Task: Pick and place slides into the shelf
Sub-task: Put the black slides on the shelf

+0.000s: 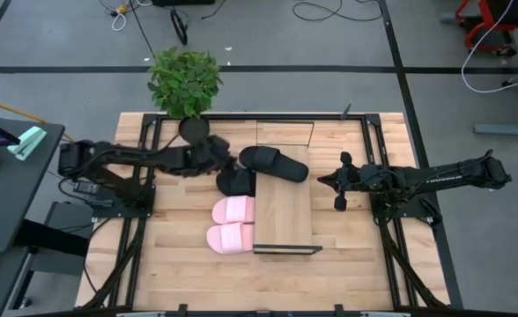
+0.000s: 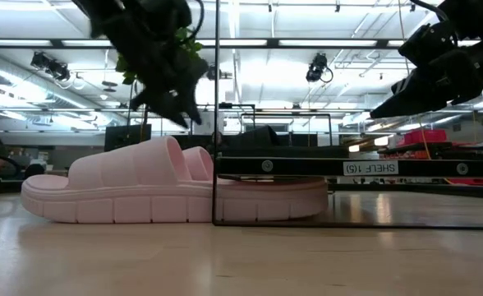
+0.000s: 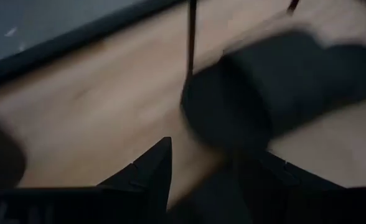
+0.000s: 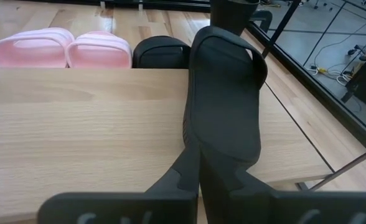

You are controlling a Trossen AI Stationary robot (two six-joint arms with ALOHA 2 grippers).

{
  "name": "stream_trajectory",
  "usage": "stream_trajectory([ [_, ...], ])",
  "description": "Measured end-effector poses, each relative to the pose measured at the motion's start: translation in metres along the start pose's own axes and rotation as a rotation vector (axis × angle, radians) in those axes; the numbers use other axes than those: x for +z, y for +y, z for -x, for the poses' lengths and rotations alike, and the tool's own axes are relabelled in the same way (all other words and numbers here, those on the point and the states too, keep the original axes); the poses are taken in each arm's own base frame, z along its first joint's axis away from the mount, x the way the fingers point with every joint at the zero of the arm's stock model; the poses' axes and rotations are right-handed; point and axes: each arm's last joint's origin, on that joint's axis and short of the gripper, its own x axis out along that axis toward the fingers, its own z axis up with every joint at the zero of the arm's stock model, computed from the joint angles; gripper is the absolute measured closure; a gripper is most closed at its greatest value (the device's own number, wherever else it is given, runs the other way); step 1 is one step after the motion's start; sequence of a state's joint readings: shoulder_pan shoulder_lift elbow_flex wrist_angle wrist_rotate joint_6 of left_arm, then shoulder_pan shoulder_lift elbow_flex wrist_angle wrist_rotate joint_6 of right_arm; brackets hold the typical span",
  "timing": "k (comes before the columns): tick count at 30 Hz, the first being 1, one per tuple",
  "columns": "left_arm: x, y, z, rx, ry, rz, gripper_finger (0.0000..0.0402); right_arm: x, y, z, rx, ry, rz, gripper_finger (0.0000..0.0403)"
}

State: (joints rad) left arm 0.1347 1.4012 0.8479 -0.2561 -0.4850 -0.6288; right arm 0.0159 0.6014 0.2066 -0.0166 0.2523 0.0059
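High view: we see the shelf (image 1: 284, 211) at table centre, one black slide (image 1: 274, 163) lying across its far end, the second black slide (image 1: 234, 181) on the table at its left edge. Two pink slides (image 1: 233, 224) sit side by side, left of the shelf. The left gripper (image 1: 226, 165) is next to the black slides; its fingers are partly open. The right gripper (image 1: 327, 180) waits right of the shelf.

Low view: a pink slide (image 2: 167, 193) lies partly under the shelf frame (image 2: 214, 115).

Right wrist view: fingers (image 4: 177, 177) pressed together, holding nothing.
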Motion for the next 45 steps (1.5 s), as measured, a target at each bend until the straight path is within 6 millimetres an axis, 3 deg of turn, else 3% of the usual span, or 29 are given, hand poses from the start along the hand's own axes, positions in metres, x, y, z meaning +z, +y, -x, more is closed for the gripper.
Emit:
stream_trajectory([
  [5,-0.042,0.003,0.013,0.059,0.07,0.035,0.0224,0.0,0.0,0.0,0.0,0.003,0.003,0.0389],
  [8,-0.063,0.009,0.012,0.046,0.077,0.165,0.0228,-0.001,0.0,0.0,0.0,0.005,0.004,0.0389],
  [15,-0.088,0.029,-0.004,-0.225,0.093,0.477,0.0238,-0.001,0.0,0.0,0.0,0.006,-0.001,0.0389],
  [21,-0.099,0.058,-0.012,-0.404,0.046,0.743,0.0227,-0.001,0.001,0.0,0.018,0.007,-0.015,0.0389],
  [26,-0.108,0.074,-0.015,-0.434,0.071,0.818,0.0206,-0.001,0.001,0.0,0.023,0.011,-0.015,0.0389],
  [37,-0.086,0.064,-0.016,-0.516,0.074,0.784,0.0163,-0.001,0.001,0.0,0.023,0.012,-0.015,0.0389],
  [45,-0.086,0.07,-0.021,-0.462,0.122,0.786,0.0159,-0.001,0.001,0.0,0.022,0.013,-0.015,0.0389],
])
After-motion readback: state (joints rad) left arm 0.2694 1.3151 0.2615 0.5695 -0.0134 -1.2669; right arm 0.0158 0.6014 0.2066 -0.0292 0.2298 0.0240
